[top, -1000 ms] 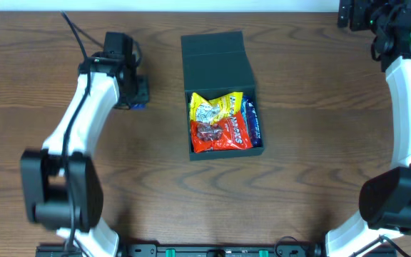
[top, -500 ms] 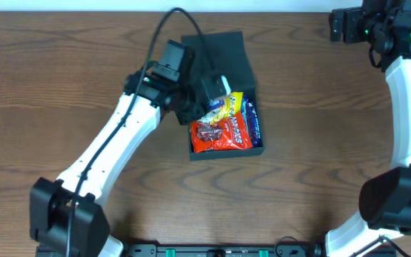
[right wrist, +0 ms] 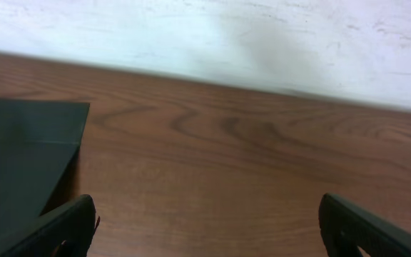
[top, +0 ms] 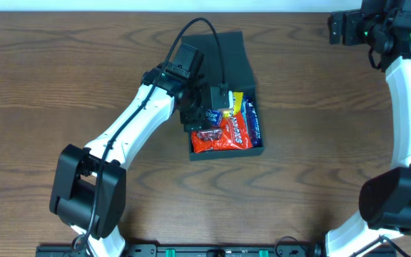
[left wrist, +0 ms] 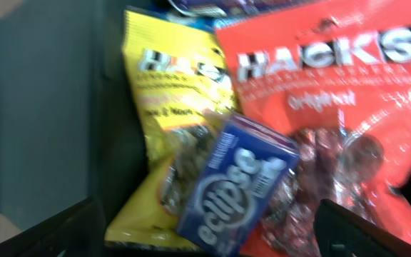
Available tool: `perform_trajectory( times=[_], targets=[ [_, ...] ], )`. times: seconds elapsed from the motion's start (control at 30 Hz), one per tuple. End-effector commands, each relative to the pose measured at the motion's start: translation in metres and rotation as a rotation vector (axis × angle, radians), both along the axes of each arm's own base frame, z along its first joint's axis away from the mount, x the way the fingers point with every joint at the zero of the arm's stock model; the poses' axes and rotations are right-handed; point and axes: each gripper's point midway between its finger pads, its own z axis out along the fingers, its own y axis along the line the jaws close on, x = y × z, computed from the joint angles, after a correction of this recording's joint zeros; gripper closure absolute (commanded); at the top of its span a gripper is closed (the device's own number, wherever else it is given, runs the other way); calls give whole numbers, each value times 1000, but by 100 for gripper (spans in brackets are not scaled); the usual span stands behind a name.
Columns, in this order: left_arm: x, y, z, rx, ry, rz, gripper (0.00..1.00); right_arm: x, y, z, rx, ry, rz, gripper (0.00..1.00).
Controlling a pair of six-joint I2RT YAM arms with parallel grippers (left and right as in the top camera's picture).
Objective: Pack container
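The dark teal container stands mid-table with its flap lid folded back. Inside lie a red Hacks packet, a yellow packet and a blue packet. My left gripper hovers over the box's left side, open. In the left wrist view a small blue Eclipse gum box rests tilted on the yellow packet and red packet, between the spread fingers and touching neither. My right gripper stays at the far right corner, open on nothing.
Brown wooden table all round the box. The right wrist view shows bare wood, a white wall behind it and the lid's corner at the left.
My left arm swung from the table's left side over the container carrying the blue gum box, then opened and let it drop onto the packets. The right arm barely moved.
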Motion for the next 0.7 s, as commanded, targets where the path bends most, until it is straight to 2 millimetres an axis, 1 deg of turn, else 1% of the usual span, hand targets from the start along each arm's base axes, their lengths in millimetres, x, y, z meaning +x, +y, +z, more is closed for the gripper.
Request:
perform_trajectory(
  times=[0.0,0.1,0.2,0.3,0.33,0.4,0.43,0.47,0.53,0.6,0.67],
  targets=[
    [9,-6,9,-60,14,96,5,-4,-1,3,15,-1,-4,1],
    [18,-10,21,-111,16,189,5,-5,-1,2,16,5,-4,1],
    [29,-13,49,-166,-28,234,5,-5,1,2,24,7,5,1],
    [40,-9,86,-219,-93,263,5,-6,13,3,68,1,58,1],
    [46,-6,102,-249,-110,296,5,-6,20,5,92,-3,88,1],
    [57,2,127,-308,-120,381,5,-7,29,6,128,-7,130,1],
    [65,10,143,-351,-121,450,5,-7,35,7,152,-9,159,1],
    [71,16,152,-373,-123,484,5,-8,39,7,164,-7,174,1],
    [79,29,159,-388,-133,522,5,-8,44,3,176,3,188,1],
    [85,42,159,-393,-134,550,5,-8,51,-4,194,25,210,1],
    [91,58,156,-407,-111,608,5,-9,62,-19,211,70,231,1]
  ],
)
